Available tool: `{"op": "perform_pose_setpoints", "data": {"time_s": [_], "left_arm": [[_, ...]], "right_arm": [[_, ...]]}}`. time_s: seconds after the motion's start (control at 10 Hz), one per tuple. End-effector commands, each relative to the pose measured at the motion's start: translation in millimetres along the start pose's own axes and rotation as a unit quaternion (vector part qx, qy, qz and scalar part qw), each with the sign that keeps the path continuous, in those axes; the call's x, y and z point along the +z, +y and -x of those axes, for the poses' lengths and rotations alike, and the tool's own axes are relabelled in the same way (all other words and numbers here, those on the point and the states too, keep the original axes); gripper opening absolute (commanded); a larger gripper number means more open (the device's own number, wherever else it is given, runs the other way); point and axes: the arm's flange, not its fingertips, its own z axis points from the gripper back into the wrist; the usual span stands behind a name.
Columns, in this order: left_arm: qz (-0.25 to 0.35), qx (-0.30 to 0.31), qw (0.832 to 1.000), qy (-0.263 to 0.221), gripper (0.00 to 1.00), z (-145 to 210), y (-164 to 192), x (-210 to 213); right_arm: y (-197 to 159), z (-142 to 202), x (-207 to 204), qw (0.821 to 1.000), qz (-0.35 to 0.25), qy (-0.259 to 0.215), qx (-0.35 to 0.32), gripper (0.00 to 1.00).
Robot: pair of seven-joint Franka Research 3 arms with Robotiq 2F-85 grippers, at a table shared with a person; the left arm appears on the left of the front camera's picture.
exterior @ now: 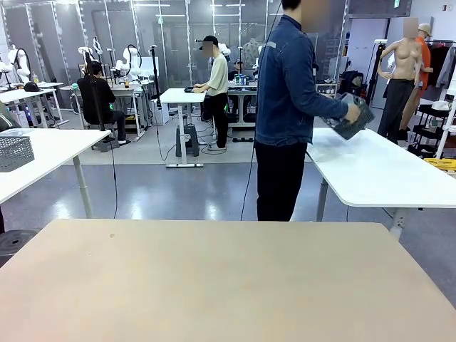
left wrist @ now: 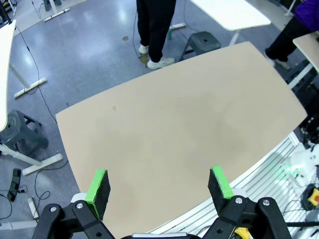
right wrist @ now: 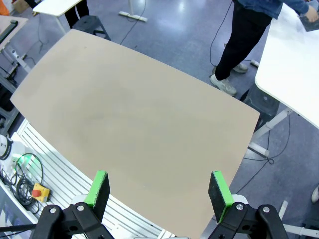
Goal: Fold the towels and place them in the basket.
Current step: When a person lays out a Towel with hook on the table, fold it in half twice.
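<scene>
A person in a denim jacket stands beyond the far edge of the beige table [exterior: 214, 278], turned toward the white table on the right. Both hands hold the dark grey mesh basket [exterior: 352, 118] just above that white table. A dark corner of the basket [right wrist: 310, 22] also shows at the top right of the right wrist view. The towels are out of view. My left gripper [left wrist: 158, 173] hangs open high above the beige table [left wrist: 174, 124], nothing between its green pads. My right gripper [right wrist: 158, 175] is likewise open and empty above the same table [right wrist: 134, 114].
A white table [exterior: 385, 171] stands at the right behind the beige one, and another white table [exterior: 50, 153] at the left carries a lighter grey mesh basket [exterior: 14, 151]. Stools [left wrist: 202, 42] and cables lie on the floor around the table.
</scene>
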Motion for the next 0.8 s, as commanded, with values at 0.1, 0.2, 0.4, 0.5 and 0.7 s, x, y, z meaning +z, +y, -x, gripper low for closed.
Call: {"op": "perform_pose_setpoints", "data": {"time_s": [0.1, 0.2, 0.4, 0.5, 0.7], "left_arm": [[0.002, -0.001, 1.0, 0.0, 1.0, -1.2, -0.2, -0.8], [0.002, -0.001, 1.0, 0.0, 1.0, -1.2, -0.2, -0.8], [0.002, -0.001, 1.0, 0.0, 1.0, -1.2, -0.2, -0.8], [0.002, -0.001, 1.0, 0.0, 1.0, -1.2, -0.2, -0.8], [0.002, -0.001, 1.0, 0.0, 1.0, -1.2, -0.2, -0.8]], "right_arm": [[0.3, 0.8, 1.0, 1.0, -0.001, -0.002, 0.001, 1.0], [0.3, 0.8, 1.0, 1.0, -0.001, -0.002, 0.001, 1.0], [0.3, 0.8, 1.0, 1.0, -0.001, -0.002, 0.001, 1.0], [0.3, 0.8, 1.0, 1.0, -0.001, -0.002, 0.001, 1.0], [0.3, 0.8, 1.0, 1.0, -0.001, -0.002, 0.001, 1.0]]}}
